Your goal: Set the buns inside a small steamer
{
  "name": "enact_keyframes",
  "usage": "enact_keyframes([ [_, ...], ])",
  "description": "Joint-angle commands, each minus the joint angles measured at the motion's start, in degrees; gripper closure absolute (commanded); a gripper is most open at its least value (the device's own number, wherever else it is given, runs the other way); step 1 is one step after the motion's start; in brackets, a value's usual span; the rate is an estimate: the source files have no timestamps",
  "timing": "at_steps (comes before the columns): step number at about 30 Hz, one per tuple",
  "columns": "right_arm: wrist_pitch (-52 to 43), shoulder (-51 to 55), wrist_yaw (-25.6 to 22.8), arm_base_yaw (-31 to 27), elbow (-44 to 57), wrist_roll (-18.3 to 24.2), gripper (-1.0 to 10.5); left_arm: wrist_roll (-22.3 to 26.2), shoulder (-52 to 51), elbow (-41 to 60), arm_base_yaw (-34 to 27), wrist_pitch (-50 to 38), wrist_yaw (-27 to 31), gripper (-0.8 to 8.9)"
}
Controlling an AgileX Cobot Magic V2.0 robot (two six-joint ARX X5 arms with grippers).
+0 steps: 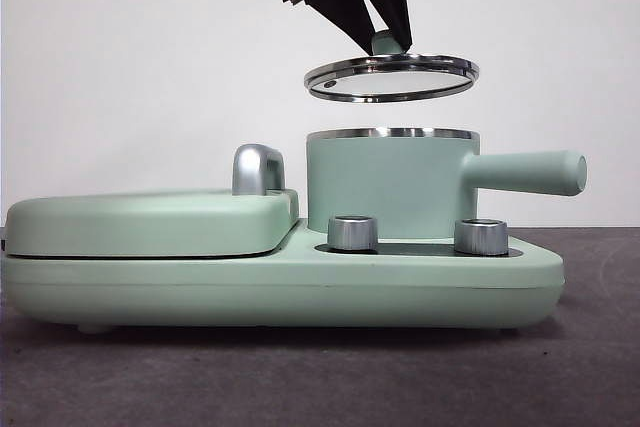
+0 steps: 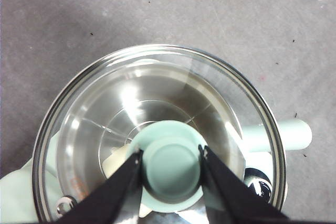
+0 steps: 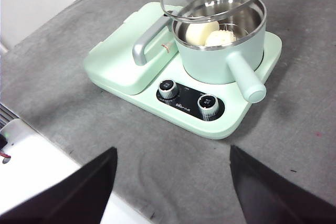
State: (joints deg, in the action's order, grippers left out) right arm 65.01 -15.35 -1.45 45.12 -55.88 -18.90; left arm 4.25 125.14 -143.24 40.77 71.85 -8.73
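Observation:
The small steamer [image 1: 390, 187] stands on the right side of a mint-green cooker base [image 1: 280, 282]. Its glass lid [image 1: 392, 77] hangs slightly tilted a little above the steel rim. My left gripper [image 2: 171, 167] is shut on the lid's green knob [image 2: 171, 169], reaching down from above in the front view [image 1: 385, 42]. In the right wrist view both buns lie inside the steamer [image 3: 220, 56]: a smooth cream one [image 3: 202, 32] and a ridged white one [image 3: 221, 38] beside it. My right gripper [image 3: 172, 149] is open, hovering well back from the cooker over the grey table.
A flat mint-green grill lid [image 1: 150, 222] with a chrome handle [image 1: 257, 169] fills the cooker's left half. Two steel dials [image 1: 352, 232] [image 1: 481, 236] sit in front of the steamer. The stick handle [image 1: 525, 172] juts right. A white box edge [image 3: 31, 182] lies near the right gripper.

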Motion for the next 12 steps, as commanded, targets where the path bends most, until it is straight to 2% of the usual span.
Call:
enact_keyframes([
  [1, -0.70, -0.11, 0.07, 0.55, -0.59, 0.26, 6.1, -0.20, 1.03, -2.40, 0.55, -0.72, -0.07, 7.96],
  [12, -0.70, -0.11, -0.02, 0.55, -0.59, 0.26, 6.1, 0.22, 3.91, -2.40, 0.57, -1.03, 0.02, 7.98],
])
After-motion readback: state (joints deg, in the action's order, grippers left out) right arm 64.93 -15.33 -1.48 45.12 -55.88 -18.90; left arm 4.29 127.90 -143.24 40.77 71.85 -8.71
